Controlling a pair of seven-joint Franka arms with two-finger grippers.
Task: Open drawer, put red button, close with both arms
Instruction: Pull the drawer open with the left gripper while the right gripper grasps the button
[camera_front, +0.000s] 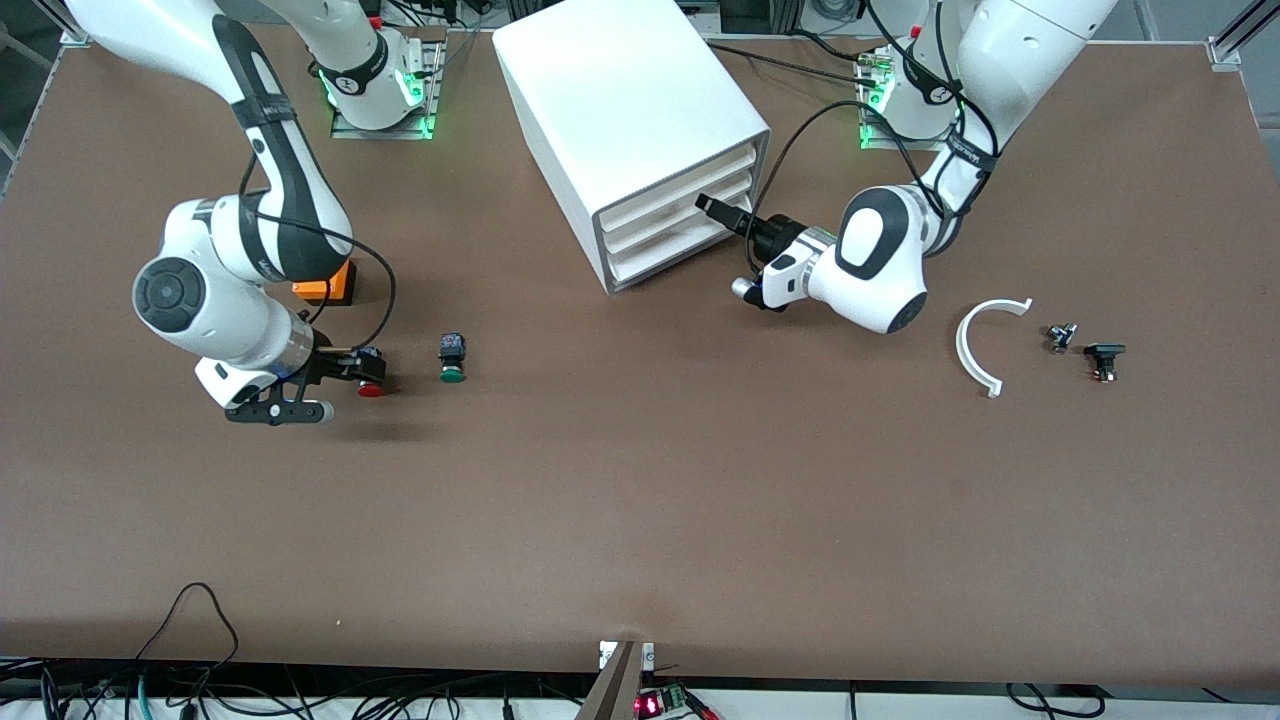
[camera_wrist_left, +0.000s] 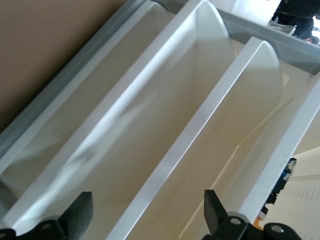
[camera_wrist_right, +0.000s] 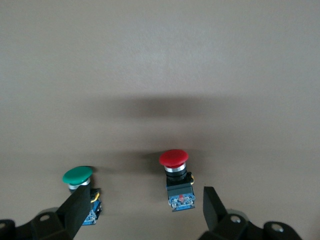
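The red button (camera_front: 371, 386) lies on its side on the table toward the right arm's end, with its red cap toward the front camera. My right gripper (camera_front: 348, 368) is open well above it. In the right wrist view the red button (camera_wrist_right: 176, 176) lies between the open fingers (camera_wrist_right: 214, 209), nearer to one of them. The white cabinet (camera_front: 620, 100) holds three stacked drawers. My left gripper (camera_front: 714, 209) is open at the front of the top drawer. In the left wrist view a drawer's front rim (camera_wrist_left: 172, 160) runs between the open fingers (camera_wrist_left: 80, 212).
A green-capped button (camera_front: 452, 361) lies beside the red one, toward the cabinet; it also shows in the right wrist view (camera_wrist_right: 78, 176). An orange box (camera_front: 326, 287) sits under the right arm. A white curved piece (camera_front: 975, 345) and two small black parts (camera_front: 1103, 358) lie toward the left arm's end.
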